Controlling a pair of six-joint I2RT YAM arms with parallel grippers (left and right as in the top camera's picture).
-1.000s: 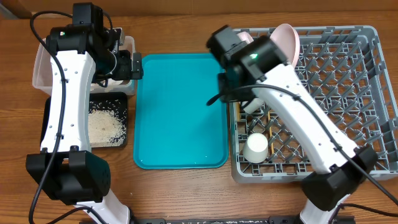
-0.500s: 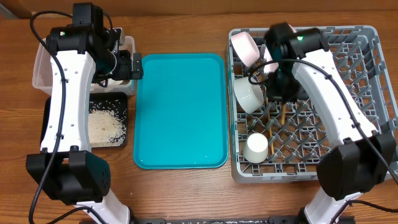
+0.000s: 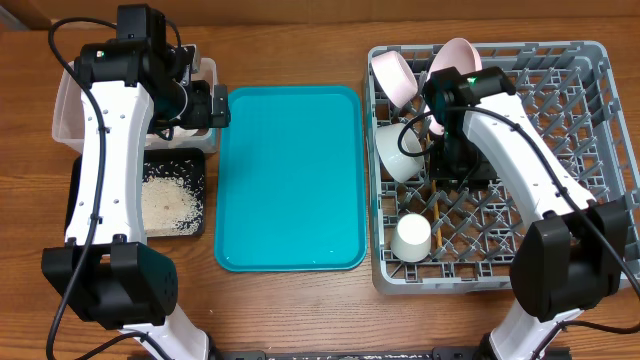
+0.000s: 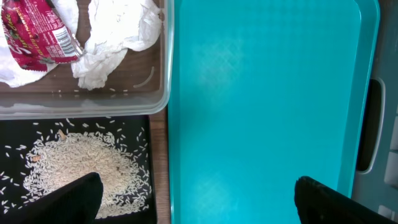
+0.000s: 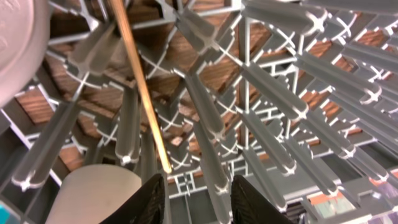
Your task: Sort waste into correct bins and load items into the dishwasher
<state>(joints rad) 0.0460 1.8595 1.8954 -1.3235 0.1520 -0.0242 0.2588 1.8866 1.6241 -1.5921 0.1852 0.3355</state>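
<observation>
My right gripper [image 5: 202, 200] stands open low among the pegs of the grey dishwasher rack [image 3: 590, 262]; only a rack peg rises between its fingers. A tan chopstick [image 5: 140, 93] lies slanted in the pegs, its tip just above my left-hand finger. The white cup [image 3: 412, 238], two bowls [image 3: 398, 152] [image 3: 393, 73] and the plate [image 3: 457, 55] sit in the rack. My left gripper [image 4: 199, 202] is wide open and empty above the teal tray's edge. Napkins [image 4: 118, 31] and the red wrapper [image 4: 37, 34] lie in the clear tub [image 4: 158, 106]; rice [image 4: 74, 163] fills the black tray [image 4: 140, 124].
The teal serving tray [image 3: 290, 180] lies bare between the bins and the rack. My left arm reaches over the clear tub [image 3: 62, 110] at the table's back left. The black tray [image 3: 196, 225] sits in front of it.
My right arm swung from the rack's left edge to over its middle and dropped lower. Its jaws went from shut to open. The left arm stayed still.
</observation>
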